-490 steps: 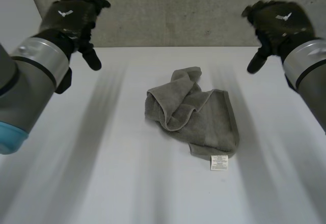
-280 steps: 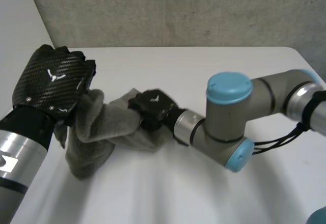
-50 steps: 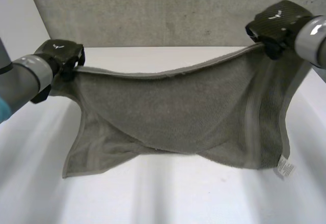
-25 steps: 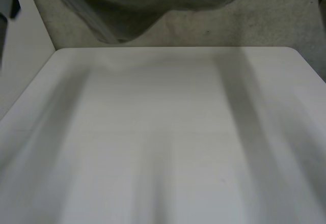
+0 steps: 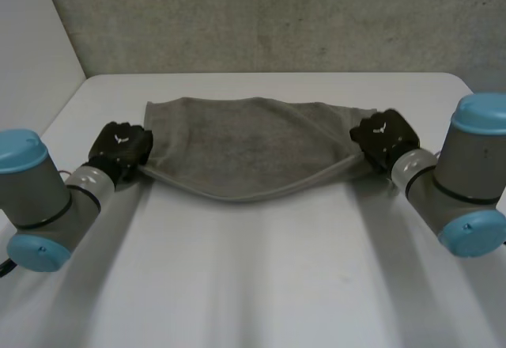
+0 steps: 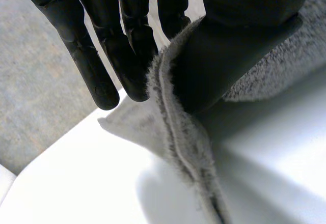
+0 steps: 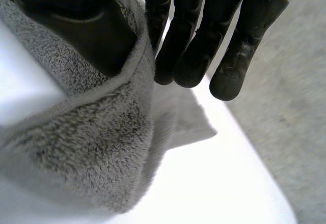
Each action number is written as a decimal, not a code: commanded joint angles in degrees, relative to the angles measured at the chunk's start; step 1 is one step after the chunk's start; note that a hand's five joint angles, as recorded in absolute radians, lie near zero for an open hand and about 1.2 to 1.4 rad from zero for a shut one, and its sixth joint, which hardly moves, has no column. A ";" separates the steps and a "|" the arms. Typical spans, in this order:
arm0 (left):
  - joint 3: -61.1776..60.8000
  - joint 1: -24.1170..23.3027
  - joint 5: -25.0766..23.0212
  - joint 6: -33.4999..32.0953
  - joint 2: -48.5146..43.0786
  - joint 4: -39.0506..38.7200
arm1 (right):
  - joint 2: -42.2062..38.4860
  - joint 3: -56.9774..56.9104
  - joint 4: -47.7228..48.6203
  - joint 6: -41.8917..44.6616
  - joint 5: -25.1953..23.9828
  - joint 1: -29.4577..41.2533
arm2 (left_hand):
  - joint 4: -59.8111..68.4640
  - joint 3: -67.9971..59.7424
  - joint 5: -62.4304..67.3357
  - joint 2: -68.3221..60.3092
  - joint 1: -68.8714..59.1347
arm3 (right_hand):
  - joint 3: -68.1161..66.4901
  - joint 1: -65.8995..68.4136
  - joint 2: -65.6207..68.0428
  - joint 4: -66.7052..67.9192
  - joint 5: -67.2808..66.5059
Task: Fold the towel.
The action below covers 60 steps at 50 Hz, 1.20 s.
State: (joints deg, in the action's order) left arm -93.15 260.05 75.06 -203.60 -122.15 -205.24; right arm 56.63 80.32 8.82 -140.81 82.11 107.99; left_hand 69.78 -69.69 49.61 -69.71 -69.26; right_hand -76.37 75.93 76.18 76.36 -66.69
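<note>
Fingers (image 6: 104,56) of left hand (image 5: 118,146): straight and close together, pinching the left end of the towel (image 5: 253,146) against the thumb (image 6: 239,35), with the hem caught just at the fingertips. Held low over the desk (image 5: 253,285), on the end of the left arm (image 5: 39,198) reaching in from the near left. Next along: grey towel spread wide across the far half of the desk, stretched from one hand to the other, with the near hem sagging in a shallow curve toward the camera and the far edge lying almost straight. Cannot tell whether single or doubled over. Then right hand (image 5: 383,136) at the towel's right end: fingers (image 7: 193,46) straight and side by side on one face of the cloth, thumb (image 7: 76,25) pressed onto the other, terry pile nipped between. Right arm (image 5: 466,182) angled in from the near right. Beyond the desk's far edge, a rough grey wall (image 5: 277,16).
</note>
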 commanded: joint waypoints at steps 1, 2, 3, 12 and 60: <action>-1.51 1.42 0.26 -0.92 1.30 0.02 | -0.20 2.21 0.23 -4.21 0.06 -0.42 | 10.22 -10.31 20.39 -10.29 -10.74 | 24.90 -24.47 -24.71 -24.90 25.22; -1.68 1.68 0.18 -0.84 2.09 -0.07 | -0.03 2.39 -0.03 -5.95 0.24 -0.33 | 10.22 -10.31 20.39 -10.29 -10.74 | 34.06 -33.63 -33.87 -34.06 34.38; -1.68 1.69 0.18 -0.83 2.09 -0.07 | -0.03 2.39 -0.04 -5.97 0.24 -0.33 | 10.22 -10.31 20.39 -10.29 -10.74 | 34.15 -33.72 -33.97 -34.15 34.48; -2.21 1.95 0.26 2.23 3.85 -0.25 | -0.82 2.30 -3.62 -10.28 0.33 -1.20 | 10.22 -10.31 20.39 -10.29 -10.74 | 37.02 -36.58 -36.83 -37.01 37.34; -16.45 3.97 -0.70 3.12 39.18 17.07 | 37.06 14.87 -28.42 13.46 -11.36 -16.68 | 10.22 -10.31 20.39 -10.29 -10.74 | -3.63 4.07 3.82 3.64 -3.31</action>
State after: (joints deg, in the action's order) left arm -108.04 263.71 74.51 -200.26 -86.32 -191.30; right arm 91.28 95.95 -11.24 -131.09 74.85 93.97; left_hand 69.78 -69.69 49.61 -69.71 -69.23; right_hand -76.66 75.69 75.84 76.76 -66.58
